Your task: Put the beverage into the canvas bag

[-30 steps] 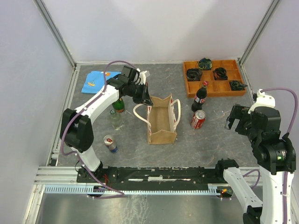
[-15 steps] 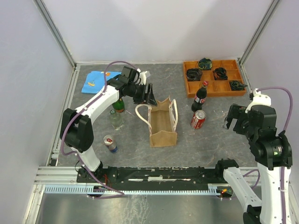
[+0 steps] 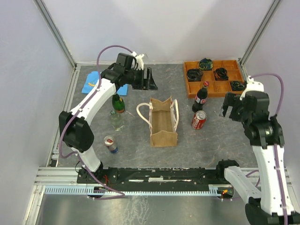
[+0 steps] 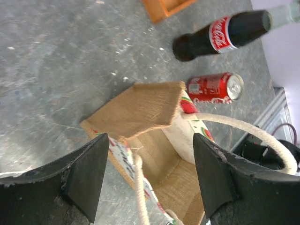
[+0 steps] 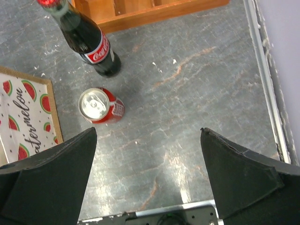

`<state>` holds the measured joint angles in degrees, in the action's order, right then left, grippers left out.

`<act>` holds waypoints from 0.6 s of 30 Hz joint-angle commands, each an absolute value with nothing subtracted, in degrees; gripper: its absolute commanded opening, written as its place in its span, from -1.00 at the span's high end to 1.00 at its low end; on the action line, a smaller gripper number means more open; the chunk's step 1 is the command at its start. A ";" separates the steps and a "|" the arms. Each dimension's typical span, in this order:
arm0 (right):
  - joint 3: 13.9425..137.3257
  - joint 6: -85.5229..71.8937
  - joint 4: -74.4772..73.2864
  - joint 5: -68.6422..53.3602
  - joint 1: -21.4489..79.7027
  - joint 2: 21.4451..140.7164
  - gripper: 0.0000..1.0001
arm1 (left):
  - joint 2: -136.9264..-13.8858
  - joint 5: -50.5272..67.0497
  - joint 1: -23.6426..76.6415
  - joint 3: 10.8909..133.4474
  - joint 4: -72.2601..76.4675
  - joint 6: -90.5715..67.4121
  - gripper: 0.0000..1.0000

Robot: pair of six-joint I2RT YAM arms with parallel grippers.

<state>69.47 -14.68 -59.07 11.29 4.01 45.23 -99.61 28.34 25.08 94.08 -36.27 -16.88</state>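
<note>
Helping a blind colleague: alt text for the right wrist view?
A red soda can stands on a grey table, a cola bottle beyond it. A watermelon-print bag shows at left, an orange tray at top, open jaws below.

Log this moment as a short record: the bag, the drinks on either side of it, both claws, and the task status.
bag: canvas bag, upright, mouth open, no drink seen inside
drinks right of bag: red cola can and cola bottle, both upright
drinks left of bag: green bottle, clear bottle, small blue can, all upright
left claw: open, empty, beyond the bag's far end
right claw: open, empty, to the right of the red cola can
task status: no beverage grasped or bagged yet
</note>
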 commanded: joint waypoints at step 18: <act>60.85 -13.54 -28.62 5.64 7.27 59.59 -0.92 | -86.03 24.26 11.18 86.91 -35.88 -14.87 -0.53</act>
